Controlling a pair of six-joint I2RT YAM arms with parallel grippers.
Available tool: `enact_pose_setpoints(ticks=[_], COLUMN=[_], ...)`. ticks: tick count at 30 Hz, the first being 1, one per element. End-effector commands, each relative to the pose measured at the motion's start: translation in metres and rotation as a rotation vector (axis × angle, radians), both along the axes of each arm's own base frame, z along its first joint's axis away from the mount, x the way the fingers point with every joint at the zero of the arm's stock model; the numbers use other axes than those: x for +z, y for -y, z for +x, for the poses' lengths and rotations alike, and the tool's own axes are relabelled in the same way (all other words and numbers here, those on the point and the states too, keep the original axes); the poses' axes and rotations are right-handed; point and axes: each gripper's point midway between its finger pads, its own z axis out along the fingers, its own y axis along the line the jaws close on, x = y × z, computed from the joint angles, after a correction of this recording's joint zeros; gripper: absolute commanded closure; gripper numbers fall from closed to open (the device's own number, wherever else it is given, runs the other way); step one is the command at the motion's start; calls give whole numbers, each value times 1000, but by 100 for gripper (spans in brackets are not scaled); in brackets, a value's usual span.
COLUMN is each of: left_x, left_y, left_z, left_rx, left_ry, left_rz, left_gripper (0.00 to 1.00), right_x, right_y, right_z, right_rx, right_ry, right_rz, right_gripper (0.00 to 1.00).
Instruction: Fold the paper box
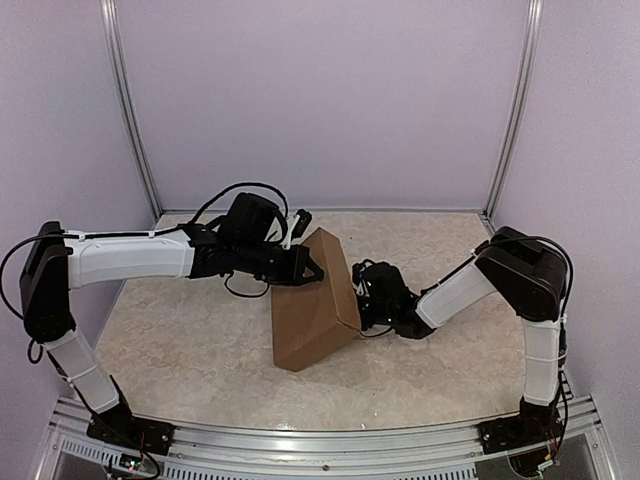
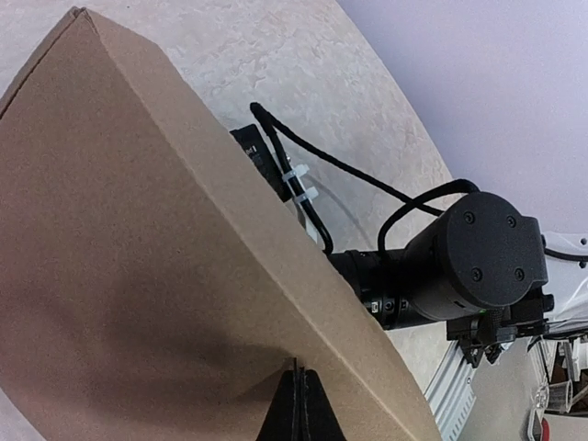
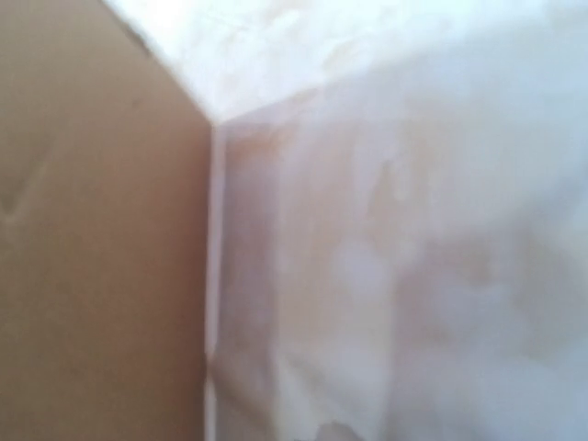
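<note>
The paper box [image 1: 308, 305] is plain brown cardboard, folded up with its lid down, tipped up with its right side raised, in the middle of the table. My left gripper [image 1: 312, 270] is shut, and its tips press on the lid near the far edge. In the left wrist view the closed fingertips [image 2: 297, 372] touch the box's top face [image 2: 138, 257]. My right gripper [image 1: 358, 292] is low under the box's raised right side, with its fingers hidden. The right wrist view is blurred and shows only a cardboard wall [image 3: 92, 230] beside the table [image 3: 395, 230].
The marbled tabletop [image 1: 180, 330] is bounded by lilac walls with metal corner posts [image 1: 130, 110]. A metal rail [image 1: 330, 455] runs along the near edge. The right arm's black wrist [image 2: 459, 262] and its cable lie just beyond the box's right edge.
</note>
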Motion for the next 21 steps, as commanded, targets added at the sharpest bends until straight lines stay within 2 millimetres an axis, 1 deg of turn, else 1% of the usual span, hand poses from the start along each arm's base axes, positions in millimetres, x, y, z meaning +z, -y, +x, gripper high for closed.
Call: enact_pose_setpoints(ticks=[1, 5, 8, 10, 12, 14, 16, 17, 20, 21], left_x=[13, 10, 5, 6, 8, 11, 16, 16, 15, 12], left_y=[-5, -11, -19, -26, -35, -47, -64, -72, -100, -110], left_z=[1, 5, 10, 15, 20, 25, 31, 34, 37, 39], left_rx=[19, 39, 57, 78, 104, 141, 189, 213, 292, 327], left_ry=[36, 39, 33, 40, 54, 73, 100, 108, 138, 138], left_rz=[1, 0, 8, 10, 28, 57, 92, 112, 179, 205], left_gripper=[100, 100, 100, 100, 100, 100, 100, 97, 82, 76], right_x=[-4, -9, -9, -8, -7, -2, 4, 10, 28, 34], right_y=[21, 59, 83, 98, 112, 128, 139, 142, 147, 149], right_z=[1, -2, -4, -6, -8, -6, -6, -6, -7, -7], right_rx=[-16, -75, -106, -119, -126, -155, -160, -156, -135, -127], right_ry=[20, 26, 42, 54, 59, 83, 105, 123, 170, 189], right_rz=[-67, -118, -160, -195, -220, -256, -299, -319, -370, -386], right_gripper=[100, 100, 100, 100, 100, 100, 100, 100, 100, 100])
